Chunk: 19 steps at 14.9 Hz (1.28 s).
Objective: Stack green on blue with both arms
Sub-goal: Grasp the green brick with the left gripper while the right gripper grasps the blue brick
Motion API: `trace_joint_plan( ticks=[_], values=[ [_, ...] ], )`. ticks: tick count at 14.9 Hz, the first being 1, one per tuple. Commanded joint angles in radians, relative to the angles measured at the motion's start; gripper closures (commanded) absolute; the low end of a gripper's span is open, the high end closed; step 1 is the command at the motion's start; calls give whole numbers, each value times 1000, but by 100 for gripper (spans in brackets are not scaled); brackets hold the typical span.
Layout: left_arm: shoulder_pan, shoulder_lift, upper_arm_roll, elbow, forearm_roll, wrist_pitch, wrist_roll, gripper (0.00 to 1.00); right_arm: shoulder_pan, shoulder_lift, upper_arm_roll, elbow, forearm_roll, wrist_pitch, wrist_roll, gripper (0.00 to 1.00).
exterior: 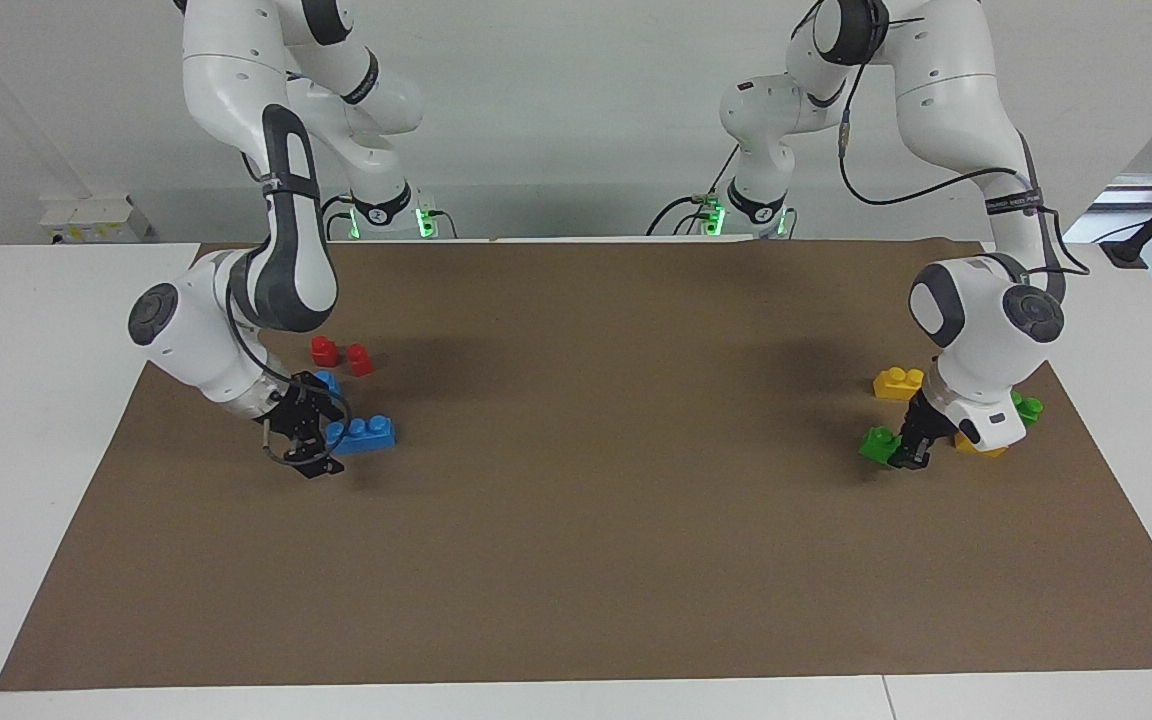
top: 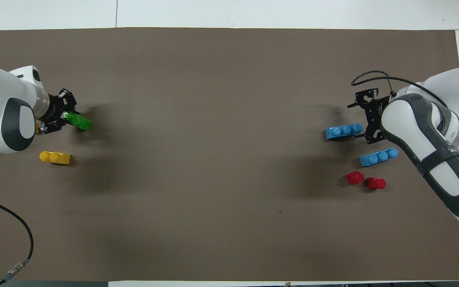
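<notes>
Two robot arms, one at each end of a brown mat.
Left gripper closed around a two-stud green brick; right gripper at a three-stud blue brick, grip unclear. Only the facing view shows a second green brick.

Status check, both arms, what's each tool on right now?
Left tool down at a green brick. Right tool down at a blue brick. Nothing stacked yet; no obstruction between.

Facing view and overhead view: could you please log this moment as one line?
left gripper: at small green plastic two-stud brick | right gripper: at long blue plastic three-stud brick | stack: not begun
</notes>
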Motion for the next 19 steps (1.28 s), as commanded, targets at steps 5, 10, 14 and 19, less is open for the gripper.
trace_joint_plan(
  ticks=[5, 10, 14, 19],
  values=[
    [-13, -145, -10, 4, 4, -163, -81, 100, -9, -23, 0, -54, 52, 40, -61, 3],
    [-56, -278, -15, 7, -34, -311, -223, 100, -18, -24, 0, -61, 89, 37, -81, 21],
    [-166, -341, -13, -6, -36, -349, -479, 100, -33, -26, 0, -72, 124, 37, -82, 31],
    [-301, -374, -13, -15, -36, -352, -766, 100, -50, -32, -2, -81, 126, 37, -102, 39]
  ],
)
